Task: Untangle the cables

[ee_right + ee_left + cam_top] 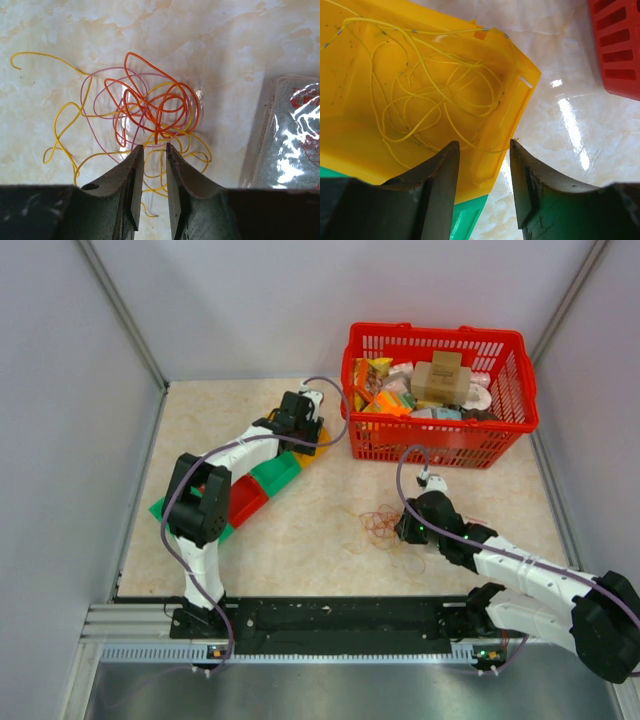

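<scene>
Right arm is working the cables (150, 107). The loose tangle is lying on the table (300, 530), centre-right of the top view, below the red basket (440, 440) and well apart from the colour bins (275, 472).

Right gripper (155, 147) is hovering over the tangle's lower edge, jaws standing narrowly apart, not pinching anything I can make out.

Left gripper (484, 145) is hanging over a corner of the yellow bin (350, 130), upper centre-left in the top view. Its jaws are spread and holding nothing. A yellow wire (420, 90) is lying coiled inside that bin.

My read: the step in hand is pulling one strand out of the pile.
- Go for a yellow loop at the outer edge, lower left of the right wrist view, where it's crossing the fewest others.
- Close on that one strand only.
- Lift slowly so the orange knot isn't dragging along.
- Avoid the centre, where orange, yellow and purplish loops are overlapping densely.

Materials:
- **Table:** looking like a glossy marble pattern, probably slick, so the pile is likely sliding rather than anchoring.
- **Basket:** rigid plastic lattice.
- **Yellow bin:** smooth moulded plastic with a slot in the rim.
- **Clear packet (290, 140):** crinkly, sitting at the right of the right wrist view, near the tangle but apart.
- **Wires:** very thin, looking springy, holding their curves.
</scene>
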Controlling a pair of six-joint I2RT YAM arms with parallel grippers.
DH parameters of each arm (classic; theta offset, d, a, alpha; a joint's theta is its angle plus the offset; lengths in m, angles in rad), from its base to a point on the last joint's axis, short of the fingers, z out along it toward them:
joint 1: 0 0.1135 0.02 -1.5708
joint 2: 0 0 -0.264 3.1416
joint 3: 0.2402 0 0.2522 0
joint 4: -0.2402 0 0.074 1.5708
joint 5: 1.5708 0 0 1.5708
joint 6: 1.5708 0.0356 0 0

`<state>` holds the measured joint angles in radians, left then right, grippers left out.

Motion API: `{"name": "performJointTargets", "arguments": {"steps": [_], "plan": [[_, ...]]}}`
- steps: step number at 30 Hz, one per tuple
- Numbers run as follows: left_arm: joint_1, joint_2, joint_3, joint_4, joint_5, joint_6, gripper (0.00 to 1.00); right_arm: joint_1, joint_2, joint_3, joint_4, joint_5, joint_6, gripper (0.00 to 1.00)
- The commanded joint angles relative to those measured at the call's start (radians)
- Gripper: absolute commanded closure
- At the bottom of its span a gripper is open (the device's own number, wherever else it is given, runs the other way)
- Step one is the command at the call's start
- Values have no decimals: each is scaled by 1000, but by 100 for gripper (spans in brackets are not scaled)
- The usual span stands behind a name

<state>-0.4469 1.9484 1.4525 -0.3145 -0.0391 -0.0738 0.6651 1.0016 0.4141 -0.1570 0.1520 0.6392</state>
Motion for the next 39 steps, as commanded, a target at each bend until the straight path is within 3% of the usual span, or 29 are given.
{"name": "performJointTargets", "arguments": {"steps": [1, 9, 18, 24, 29, 35, 39], "plan": [[1, 24, -17, 34, 19, 14, 51, -7, -23, 29, 2, 4, -10, 76], [1, 12, -58, 43, 7, 17, 46, -7, -24, 28, -1, 6, -7, 76], [1, -38, -130, 55, -45, -10, 55, -7, -37, 20, -1, 3, -1, 76], [1, -65, -149, 61, -42, -46, 48, -7, -40, 20, -1, 3, 0, 76], [1, -83, -153, 66, -28, -73, 58, -7, -50, 19, -4, -3, 1, 76], [2, -181, -172, 78, 15, -109, 38, -7, -57, 8, 4, 11, 2, 75], [10, -282, -211, 94, 65, -162, 32, -7, -11, 35, 13, -9, -7, 75]]}}
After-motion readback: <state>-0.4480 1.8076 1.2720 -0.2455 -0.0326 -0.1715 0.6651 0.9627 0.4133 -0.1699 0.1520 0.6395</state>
